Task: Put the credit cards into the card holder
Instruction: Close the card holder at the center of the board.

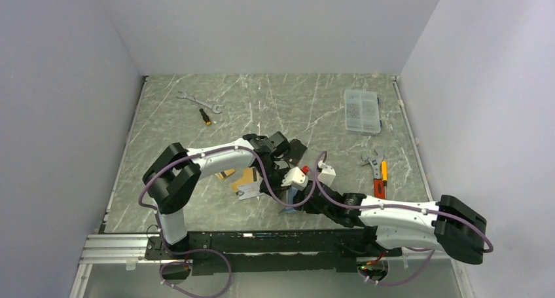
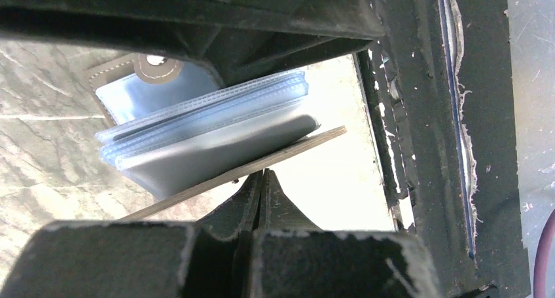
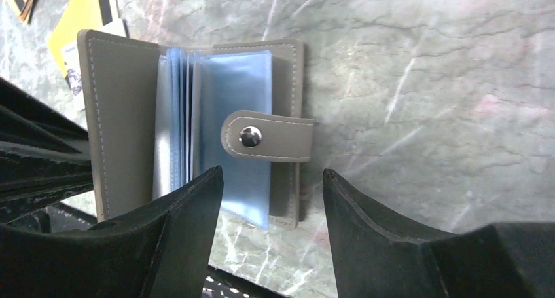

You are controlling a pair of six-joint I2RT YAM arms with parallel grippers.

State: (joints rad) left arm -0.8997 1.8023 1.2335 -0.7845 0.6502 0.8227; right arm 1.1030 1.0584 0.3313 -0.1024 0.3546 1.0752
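The grey-taupe booklet card holder (image 3: 121,114) lies open, long axis 12-to-6, under the spread, empty right gripper (image 3: 271,172); the left gripper (image 2: 275,108) is at its cover, grip unclear, and the gold-orange credit cards (image 1: 245,177) sit at its 10 o'clock from above, nearer the left arm.

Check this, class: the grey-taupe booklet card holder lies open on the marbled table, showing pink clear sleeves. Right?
Wrong colour: the right wrist view shows pale blue clear sleeves, not pink. The grey-taupe booklet card holder lies open on the marbled table.
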